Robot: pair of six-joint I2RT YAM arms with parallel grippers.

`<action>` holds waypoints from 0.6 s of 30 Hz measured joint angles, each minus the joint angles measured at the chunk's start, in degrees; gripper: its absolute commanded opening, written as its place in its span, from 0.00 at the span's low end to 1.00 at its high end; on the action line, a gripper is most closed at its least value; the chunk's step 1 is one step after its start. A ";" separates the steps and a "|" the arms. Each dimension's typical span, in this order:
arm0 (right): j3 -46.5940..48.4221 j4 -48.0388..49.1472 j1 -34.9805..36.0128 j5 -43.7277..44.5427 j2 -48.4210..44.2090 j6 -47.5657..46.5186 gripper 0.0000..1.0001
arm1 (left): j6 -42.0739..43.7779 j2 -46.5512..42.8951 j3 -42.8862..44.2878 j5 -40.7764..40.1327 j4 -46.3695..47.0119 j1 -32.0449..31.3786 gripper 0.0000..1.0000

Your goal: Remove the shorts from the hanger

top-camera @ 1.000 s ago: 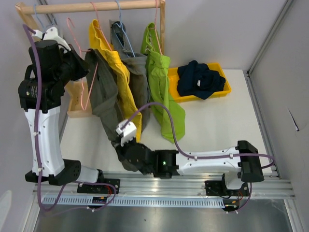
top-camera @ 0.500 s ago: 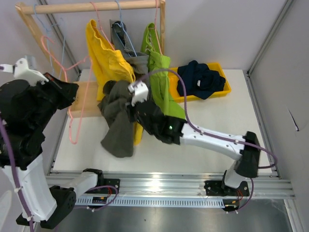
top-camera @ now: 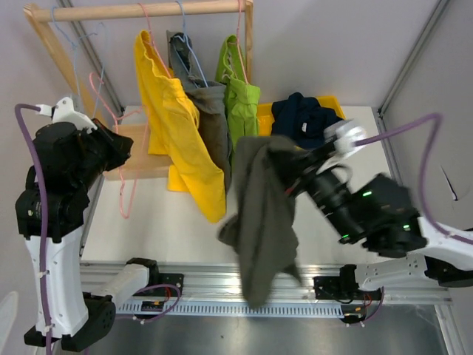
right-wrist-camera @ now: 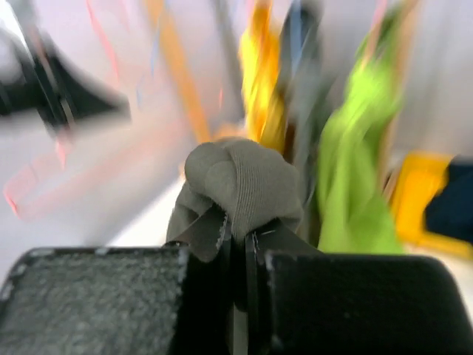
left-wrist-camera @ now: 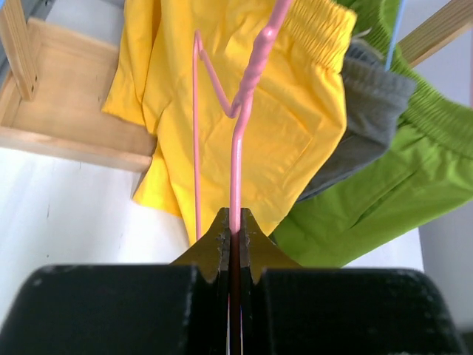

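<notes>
- The right gripper pinches the dark olive-grey shorts tight; they dangle long and crumpled over the front of the table.
- The left gripper pinches a bare pink hanger tight.
- The yellow shorts, grey shorts and green shorts hang on the rail; the navy shorts lie in the bin.

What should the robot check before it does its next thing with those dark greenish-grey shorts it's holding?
1. Grip: right hand shut on a fold of the dark olive-grey cloth shorts: ok.
2. Those shorts free of any hanger, dangling away from the wooden rail: ok.
3. Hanger: left hand shut on the bare pink wire hanger: ok.
4. Room in the yellow plastic bin beside the navy blue shorts: cannot tell, the arm hides part.
5. Every pair off: not ok; yellow shorts, mid grey shorts and lime green shorts hang on hangers.
</notes>
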 measured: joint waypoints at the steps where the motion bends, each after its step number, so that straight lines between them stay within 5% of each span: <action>1: 3.87 0.63 -0.87 0.55 0.31 -2.71 0.00 | 0.04 0.04 -0.72 0.09 0.20 0.00 0.00; 9: 29.81 -2.69 -23.41 -5.66 9.81 -11.58 0.00 | 1.86 -1.70 -1.97 0.11 3.45 0.00 0.00; 18: 45.44 -8.83 -59.25 -27.28 28.61 -5.27 0.00 | 3.69 -2.91 -7.56 0.81 7.34 0.00 0.00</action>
